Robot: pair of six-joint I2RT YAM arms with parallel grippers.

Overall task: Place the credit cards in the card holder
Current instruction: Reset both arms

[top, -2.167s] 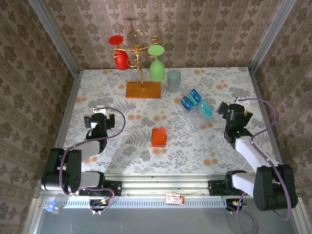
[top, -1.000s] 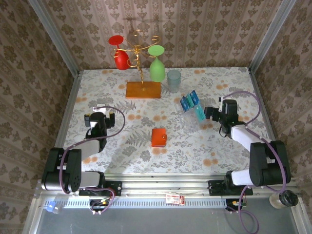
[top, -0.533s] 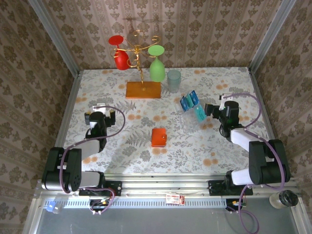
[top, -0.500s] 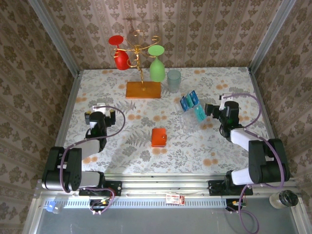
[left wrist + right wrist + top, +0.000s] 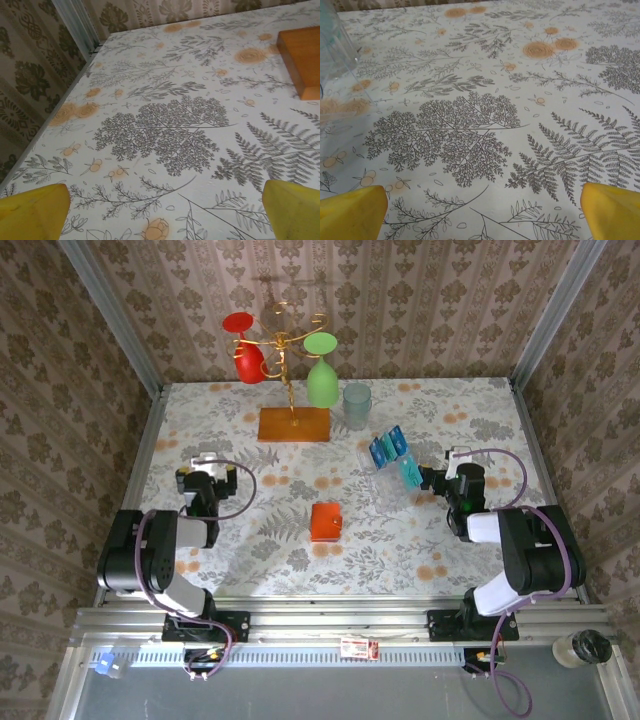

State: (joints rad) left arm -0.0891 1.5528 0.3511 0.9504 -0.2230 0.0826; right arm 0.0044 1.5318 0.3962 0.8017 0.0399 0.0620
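The card holder (image 5: 326, 521), a small orange-red square wallet, lies shut on the flowered table (image 5: 250, 540) near its middle. The credit cards (image 5: 392, 448), blue and teal, stand in a clear plastic rack (image 5: 398, 475) at the right. My right gripper (image 5: 457, 466) sits low just right of that rack, apart from it. In the right wrist view its yellow fingertips (image 5: 351, 212) stand wide, so the right gripper (image 5: 482, 220) is open and empty, with the clear rack (image 5: 337, 65) at the left edge. My left gripper (image 5: 206, 466) rests far left. The left gripper (image 5: 162, 220) is open over bare cloth.
A gold rack on an orange-brown wooden base (image 5: 294, 424) holds a red glass (image 5: 246, 358) and a green glass (image 5: 321, 378) at the back. A grey-blue cup (image 5: 357, 405) stands beside it. The wooden base (image 5: 301, 57) lies ahead of the left gripper. Metal frame rails edge the table.
The right arm has folded closer to the table and its gripper has moved closer to the cards. The left arm has folded in too. The cards have shifted slightly left and the card holder has not moved.
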